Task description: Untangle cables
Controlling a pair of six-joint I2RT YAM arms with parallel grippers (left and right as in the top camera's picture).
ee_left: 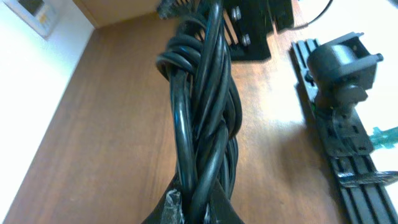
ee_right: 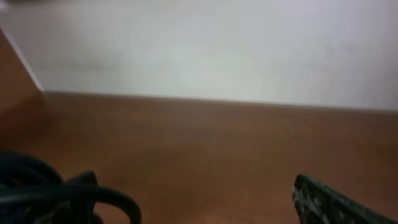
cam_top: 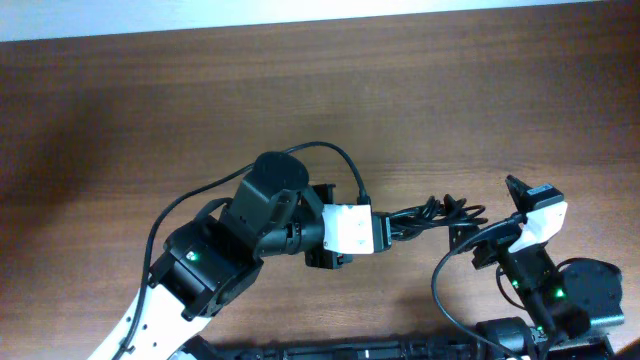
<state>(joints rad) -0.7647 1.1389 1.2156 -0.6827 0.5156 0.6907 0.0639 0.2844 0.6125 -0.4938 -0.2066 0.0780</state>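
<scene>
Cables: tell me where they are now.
Overhead view, right of centre: the cables stretch from the shut left hand toward the right arm.

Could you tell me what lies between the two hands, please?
The cables, gripped by the left hand, stretch toward the open right hand, as the overhead view shows.

The table (cam_top: 150,100) is brown wood with a fine grain running left to right, smooth with a dull sheen. The cables (ee_left: 202,112) have smooth, glossy black sheaths that look like plastic or rubber and catch pale highlights. The left gripper (cam_top: 393,226) has a smooth white plastic body; the arm (cam_top: 270,200) behind it is matt black. At the right of the left wrist view, the rail (ee_left: 348,143) looks like matt black metal. The right finger (ee_right: 329,202) is dark and rough-grained. The wall (ee_right: 217,50) is pale and matt.
</scene>
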